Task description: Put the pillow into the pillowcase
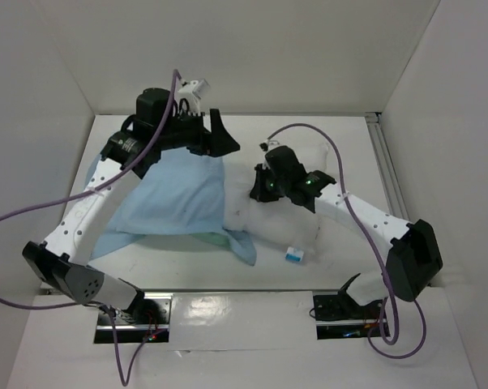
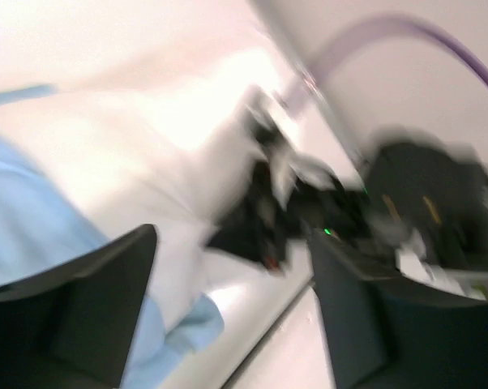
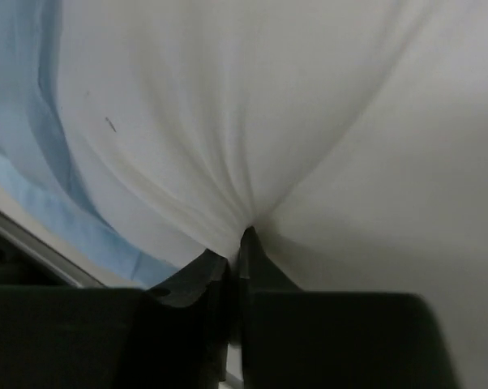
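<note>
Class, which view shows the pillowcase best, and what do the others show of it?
Top external: nearly the whole pillowcase shows, light blue, partly under the left arm. Left wrist: only a blurred blue patch. Right wrist: a blue strip at the left edge, beside the pillow pinched by the right tool.

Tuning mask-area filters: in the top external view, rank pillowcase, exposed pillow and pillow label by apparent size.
1. pillowcase: the largest visible patch.
2. pillow: counting the exposed white part only, since the right arm covers some of it.
3. label: by far the smallest.
</note>
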